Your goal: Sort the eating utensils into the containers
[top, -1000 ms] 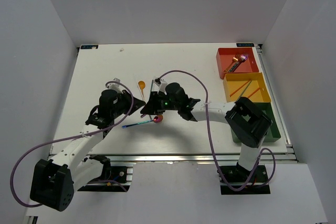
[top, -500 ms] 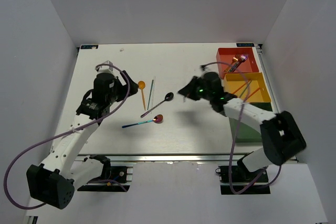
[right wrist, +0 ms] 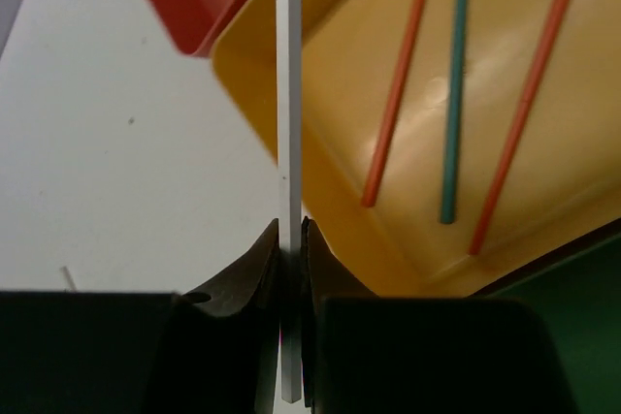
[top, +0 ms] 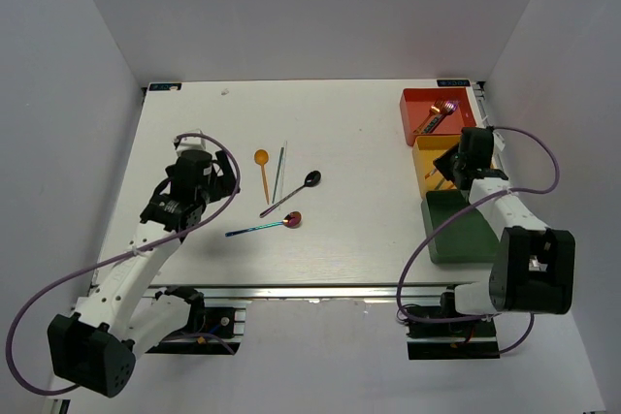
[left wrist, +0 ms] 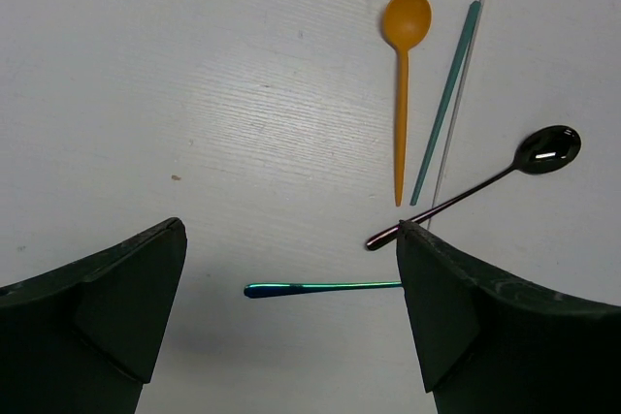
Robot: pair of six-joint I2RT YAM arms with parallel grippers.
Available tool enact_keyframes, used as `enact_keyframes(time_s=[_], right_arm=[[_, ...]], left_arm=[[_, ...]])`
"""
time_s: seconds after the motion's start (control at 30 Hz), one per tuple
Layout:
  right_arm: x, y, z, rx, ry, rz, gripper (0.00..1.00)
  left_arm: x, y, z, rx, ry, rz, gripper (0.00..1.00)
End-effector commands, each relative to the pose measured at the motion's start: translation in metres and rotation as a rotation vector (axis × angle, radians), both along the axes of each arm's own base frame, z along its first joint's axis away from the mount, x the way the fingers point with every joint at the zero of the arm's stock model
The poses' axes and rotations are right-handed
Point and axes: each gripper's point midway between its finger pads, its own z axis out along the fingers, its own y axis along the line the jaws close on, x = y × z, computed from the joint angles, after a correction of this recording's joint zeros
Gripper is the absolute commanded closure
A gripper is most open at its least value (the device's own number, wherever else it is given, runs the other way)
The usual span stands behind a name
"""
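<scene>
Pinching a slim white chopstick (right wrist: 288,94) between the pressed-together pads of the right gripper (right wrist: 289,235): straight, plain, matte, crossing the left rim of the yellow tray (right wrist: 388,210). Inside that tray, side by side: two orange chopsticks (right wrist: 400,94) and a teal chopstick (right wrist: 454,94). Touching the yellow tray's far side, a red tray (top: 439,115); on its near side, a dark green tray (top: 451,235). Well left of the yellow tray, loose on the table (top: 369,143): orange spoon (left wrist: 406,21), second teal chopstick (left wrist: 446,99), glossy black spoon (left wrist: 548,149), iridescent blue-green spoon (left wrist: 320,287). Over these, left gripper (left wrist: 289,235) spread wide, gripping nothing.
</scene>
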Motion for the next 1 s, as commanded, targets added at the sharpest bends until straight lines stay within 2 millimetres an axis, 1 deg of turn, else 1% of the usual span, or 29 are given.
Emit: enact_keyframes(time_s=[0.0, 0.03, 0.1, 0.13, 0.2, 0.23, 0.3, 0.37, 0.4, 0.43, 0.47, 0.5, 0.53, 0.63, 0.73, 0.83, 0.87, 0.9, 0.97], right_arm=[[0.007, -0.029, 0.002, 0.000, 0.014, -0.126, 1.00], [0.007, -0.031, -0.002, 0.007, 0.027, -0.138, 1.00], [0.009, -0.034, -0.003, 0.017, 0.019, -0.147, 1.00], [0.010, -0.034, -0.008, 0.018, 0.031, -0.150, 1.00], [0.014, -0.036, -0.008, 0.023, 0.032, -0.152, 1.00], [0.015, -0.037, -0.014, 0.022, 0.048, -0.146, 1.00], [0.020, -0.034, -0.014, 0.040, 0.055, -0.123, 1.00], [0.022, -0.032, -0.020, 0.044, 0.068, -0.106, 1.00], [0.023, -0.031, -0.021, 0.045, 0.070, -0.104, 0.97], [0.022, -0.032, -0.021, 0.044, 0.070, -0.106, 0.90], [0.023, -0.032, -0.021, 0.041, 0.067, -0.103, 0.80], [0.023, -0.032, -0.021, 0.041, 0.070, -0.101, 0.67], [0.022, -0.032, -0.021, 0.039, 0.073, -0.104, 0.48], [0.024, -0.033, -0.014, 0.036, 0.062, -0.108, 0.39], [0.026, -0.031, -0.003, 0.034, 0.043, -0.090, 0.36], [0.025, -0.033, 0.015, 0.017, 0.005, -0.087, 0.33], [0.025, -0.033, 0.022, 0.015, -0.008, -0.082, 0.29], [0.024, -0.031, 0.034, 0.009, -0.032, -0.069, 0.29], [0.022, -0.026, 0.048, 0.007, -0.065, -0.025, 0.29]], left_arm=[[-0.003, 0.009, 0.012, 0.027, -0.049, 0.020, 0.02], [-0.003, 0.009, 0.012, 0.025, -0.051, 0.018, 0.02], [-0.003, 0.008, 0.012, 0.027, -0.048, 0.014, 0.02], [-0.003, 0.008, 0.011, 0.026, -0.044, 0.012, 0.02], [-0.002, 0.006, 0.009, 0.025, -0.037, 0.004, 0.02], [-0.002, 0.005, 0.009, 0.024, -0.036, 0.000, 0.02], [-0.002, 0.005, 0.007, 0.025, -0.029, -0.004, 0.02], [-0.002, 0.005, 0.008, 0.025, -0.031, -0.002, 0.02], [-0.002, 0.005, 0.007, 0.026, -0.030, -0.002, 0.02], [-0.002, 0.005, 0.007, 0.027, -0.030, -0.001, 0.02], [-0.002, 0.005, 0.007, 0.027, -0.030, -0.001, 0.02], [-0.002, 0.005, 0.008, 0.028, -0.030, 0.000, 0.02], [-0.002, 0.006, 0.007, 0.029, -0.031, 0.001, 0.02], [-0.002, 0.006, 0.006, 0.030, -0.023, 0.002, 0.02], [-0.001, 0.005, 0.004, 0.028, -0.018, 0.005, 0.02], [0.000, 0.004, 0.002, 0.022, -0.011, 0.009, 0.02], [0.001, 0.003, 0.002, 0.018, -0.009, 0.008, 0.02], [0.002, 0.000, 0.001, 0.007, -0.007, -0.002, 0.02], [0.004, -0.005, -0.003, -0.014, 0.007, -0.009, 0.02]])
